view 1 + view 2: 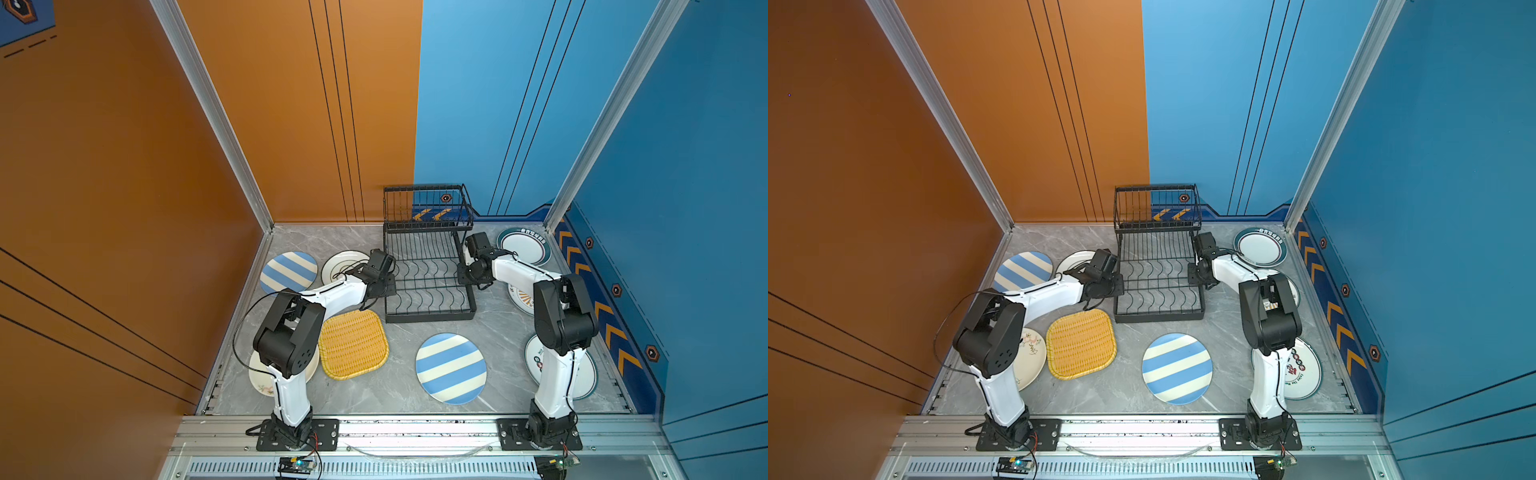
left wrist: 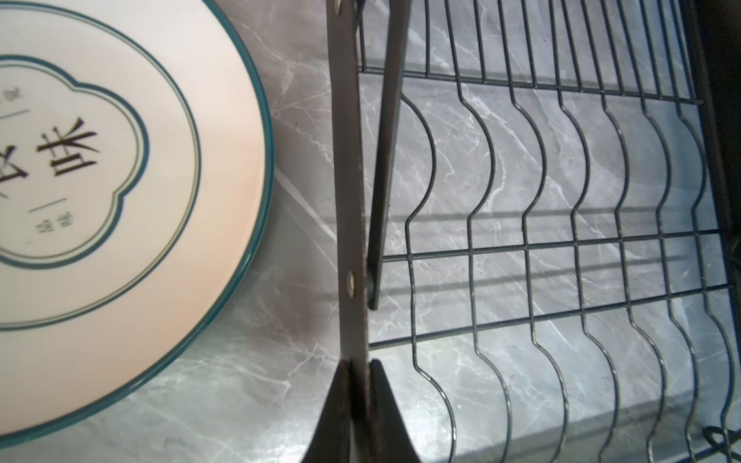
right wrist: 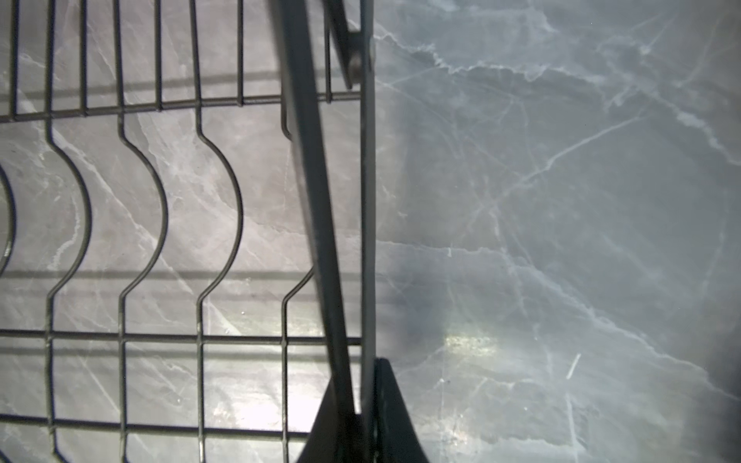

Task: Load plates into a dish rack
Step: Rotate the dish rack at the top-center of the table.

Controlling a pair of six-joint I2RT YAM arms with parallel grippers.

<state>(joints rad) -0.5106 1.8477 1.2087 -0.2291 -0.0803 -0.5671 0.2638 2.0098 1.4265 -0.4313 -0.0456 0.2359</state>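
Black wire dish rack (image 1: 430, 318), empty, at the back of a grey marbled table (image 1: 407, 395). Left gripper (image 2: 358, 366) clenched on its left side bar, right gripper (image 3: 361, 373) clenched on its right side bar. Likely a two-sided hold to steady or shift the rack before loading.

One rack, two arms, seven plates, one tray. Plates and tray flat on the table around the rack, none slotted yet:
- two blue-and-cream striped plates (image 1: 289, 272) (image 1: 451, 368)
- one yellow woven tray (image 1: 353, 349)
- five white or cream printed plates (image 1: 524, 246) (image 1: 337, 262) (image 1: 262, 380) (image 1: 519, 300) (image 1: 587, 374), partly hidden under the arms
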